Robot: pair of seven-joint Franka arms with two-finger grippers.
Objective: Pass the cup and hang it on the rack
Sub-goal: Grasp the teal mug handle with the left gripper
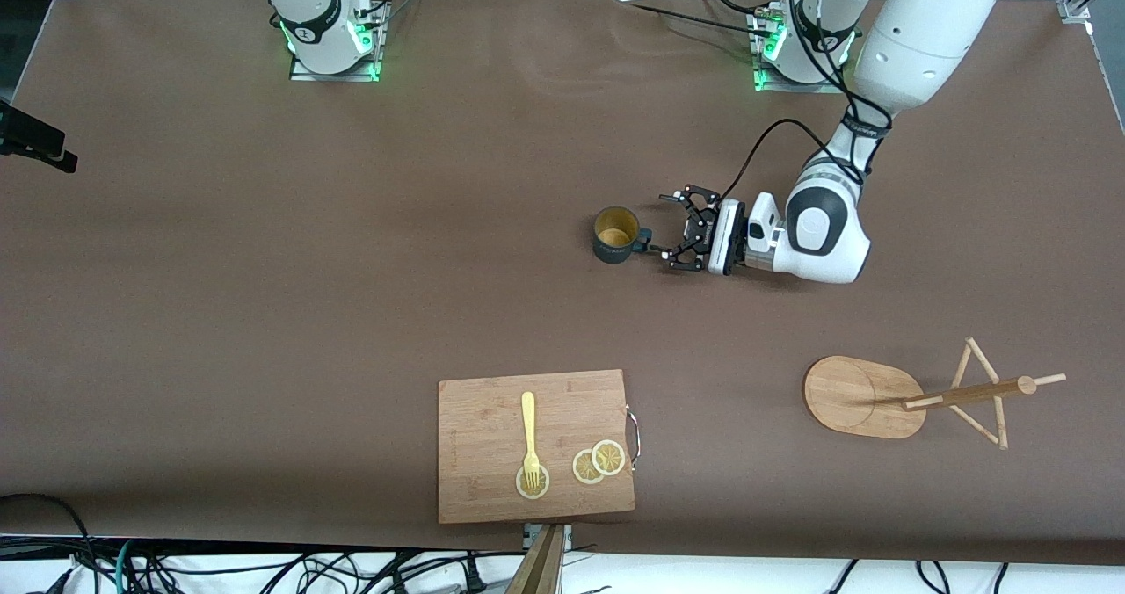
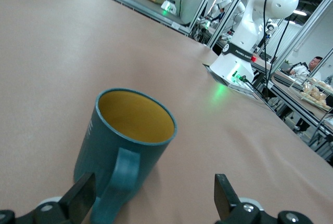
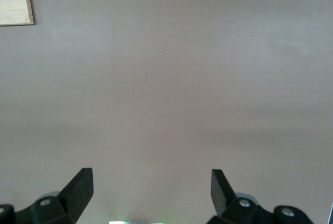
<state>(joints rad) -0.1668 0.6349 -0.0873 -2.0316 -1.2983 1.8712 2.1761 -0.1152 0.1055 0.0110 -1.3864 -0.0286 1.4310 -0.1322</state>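
A: Cup (image 1: 615,235) stands upright mid-table, handle at its three o'clock, toward the left gripper (image 1: 672,232). What's hidden?

B: The right gripper (image 3: 151,187) shows best in its wrist view, fingers spread wide over bare table (image 3: 171,78); that arm waits, cut off above its base in the front view. In the left wrist view the cup's (image 2: 125,146) foot is cropped.

A: And the left gripper (image 2: 153,198)?

B: Low above the table, jaws spread, one finger beside the handle, nothing pinched. Whether it touches the handle is hard to tell.

A: The rack (image 1: 914,398)?

B: Toward the left arm's end, at about four o'clock from the cup, well apart. Its post looks foreshortened.

A: Edges, room?

B: Open table lies around the cup. The cutting board (image 1: 536,445), with a fork (image 1: 530,436) and lemon slices (image 1: 598,462), sits at the cup's seven o'clock, near the table's front edge.
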